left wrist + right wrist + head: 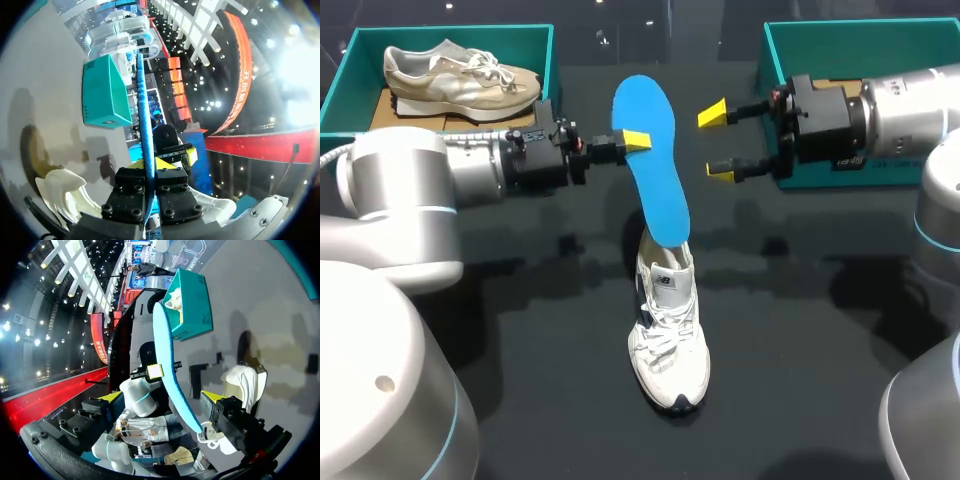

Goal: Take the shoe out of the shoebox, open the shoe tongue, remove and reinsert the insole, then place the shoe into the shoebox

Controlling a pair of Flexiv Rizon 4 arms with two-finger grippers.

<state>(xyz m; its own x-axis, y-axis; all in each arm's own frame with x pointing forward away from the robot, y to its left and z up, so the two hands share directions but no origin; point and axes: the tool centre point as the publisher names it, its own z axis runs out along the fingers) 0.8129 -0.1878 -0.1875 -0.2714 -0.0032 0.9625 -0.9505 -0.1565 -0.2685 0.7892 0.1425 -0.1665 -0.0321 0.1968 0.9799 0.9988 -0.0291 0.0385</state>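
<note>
— At the middle of the table [520, 360], what have I got?

— Your white shoe [668, 345] lies there on its sole, toe toward you, outside both boxes. The blue insole [652, 170] is held nearly level over it, near end above the shoe's mouth, all of it clear.

— Which step is that?

— The insole step, I'd judge. Whether it's on its way out or going back in, you can't tell from this alone. If you're reinserting, you need to tip it toward the toe and slide it down flat. It looks thin and bendy, so it may buckle, and the shoe, held by nothing, may shift.

— And the jaws?

— Your left gripper [634, 141] is clamped on the insole's far half, a finger on each flat face. Your right gripper [718, 143] stands wide apart, holding nothing, just beside the insole's edge without touching.

— Where does the shoe go afterwards?

— The left box [348, 75] already holds a tan shoe [460, 78]. The right box [775, 45] sits partly hidden behind your right arm.
</note>
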